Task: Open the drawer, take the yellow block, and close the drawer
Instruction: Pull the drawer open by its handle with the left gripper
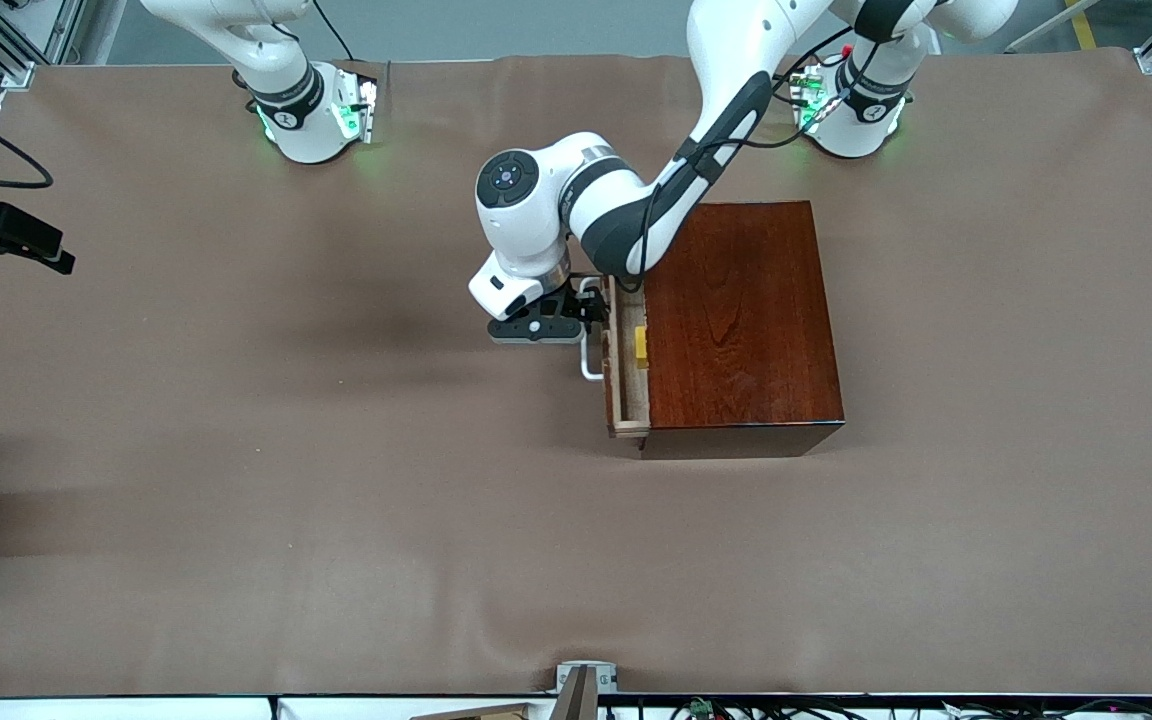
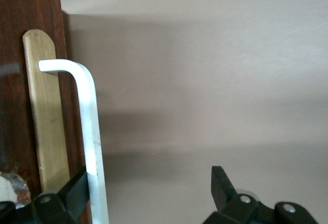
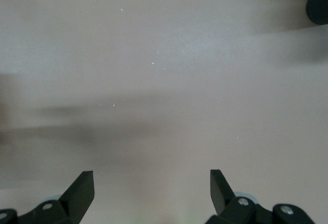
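- glossy dark reddish-brown wooden box (image 1: 741, 315), square-topped, standing on the bench (image 1: 236, 450) toward the left arm's end; bench covered by a plain brown cloth.
- single sliding drawer (image 1: 626, 370) with pale light-wood inside, pulled out a short way from the box, front facing the right arm's end of the bench; narrow strip of interior showing.
- white u-shaped bar handle (image 1: 588, 340) on the drawer front; seen in the left wrist view as a white bent bar (image 2: 92, 131) beside a pale wood edge.
- small bright yellow cube (image 1: 641, 346), plain faces, lying inside the open drawer against the box's edge, partly tucked under the box top; only part visible.
- left pincer (image 1: 591, 305), black two-finger type on a white arm reaching from its base over the box, low at the drawer front; fingers apart, one finger (image 2: 77, 188) touching or just beside the handle bar, the other well clear, nothing clamped.
- right pincer (image 3: 151, 190), black fingers spread wide apart over bare brown cloth, holding nothing; right arm waiting near its base, hand at the left edge of the front view.
- black camera mount (image 1: 6, 238) at the bench edge at the right arm's end.
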### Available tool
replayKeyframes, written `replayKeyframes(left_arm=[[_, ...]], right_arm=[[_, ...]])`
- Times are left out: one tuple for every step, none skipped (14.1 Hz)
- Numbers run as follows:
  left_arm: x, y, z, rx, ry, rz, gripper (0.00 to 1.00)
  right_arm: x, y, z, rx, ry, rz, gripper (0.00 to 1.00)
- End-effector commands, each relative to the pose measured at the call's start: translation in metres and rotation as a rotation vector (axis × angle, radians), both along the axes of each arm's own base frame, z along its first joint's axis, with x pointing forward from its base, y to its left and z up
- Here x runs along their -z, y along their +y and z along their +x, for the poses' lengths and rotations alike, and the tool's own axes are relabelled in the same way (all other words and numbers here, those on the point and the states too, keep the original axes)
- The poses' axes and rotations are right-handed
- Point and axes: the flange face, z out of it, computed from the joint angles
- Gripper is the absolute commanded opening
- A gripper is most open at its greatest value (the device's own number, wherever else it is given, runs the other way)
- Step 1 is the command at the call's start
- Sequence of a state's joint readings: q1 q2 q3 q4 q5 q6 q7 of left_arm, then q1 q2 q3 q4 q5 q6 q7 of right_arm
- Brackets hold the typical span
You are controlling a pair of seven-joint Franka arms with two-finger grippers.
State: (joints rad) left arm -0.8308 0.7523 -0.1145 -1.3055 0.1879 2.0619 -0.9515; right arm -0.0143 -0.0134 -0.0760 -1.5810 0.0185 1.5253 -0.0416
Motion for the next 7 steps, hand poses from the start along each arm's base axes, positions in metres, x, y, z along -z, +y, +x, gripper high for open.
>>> replayKeyframes(left_arm=[[0.004, -0.032, -0.001, -0.009, -0.024, -0.162, 1.00], [0.003, -0.033, 0.000, -0.010, -0.030, -0.173, 1.00], [0.002, -0.034, 0.000, -0.009, -0.035, -0.182, 1.00], [0.002, -0.034, 0.001, -0.009, -0.037, -0.185, 1.00], [0.003, -0.034, 0.001, -0.009, -0.038, -0.186, 1.00], [0.003, -0.036, 0.001, -0.008, -0.042, -0.198, 1.00], [0.004, -0.037, 0.001, -0.007, -0.046, -0.205, 1.00]], right_arm=[[-0.004, 0.000, 0.000, 0.008, -0.003, 0.007, 1.00], [-0.004, 0.002, 0.000, 0.005, -0.003, 0.007, 1.00], [-0.004, 0.001, 0.000, 0.008, -0.003, 0.007, 1.00], [-0.004, 0.000, 0.000, 0.017, -0.003, 0.013, 1.00], [0.000, 0.000, 0.004, 0.019, -0.002, 0.018, 1.00], [0.005, 0.004, 0.008, 0.024, 0.000, 0.045, 1.00], [0.014, 0.009, 0.016, 0.020, 0.012, 0.070, 1.00]])
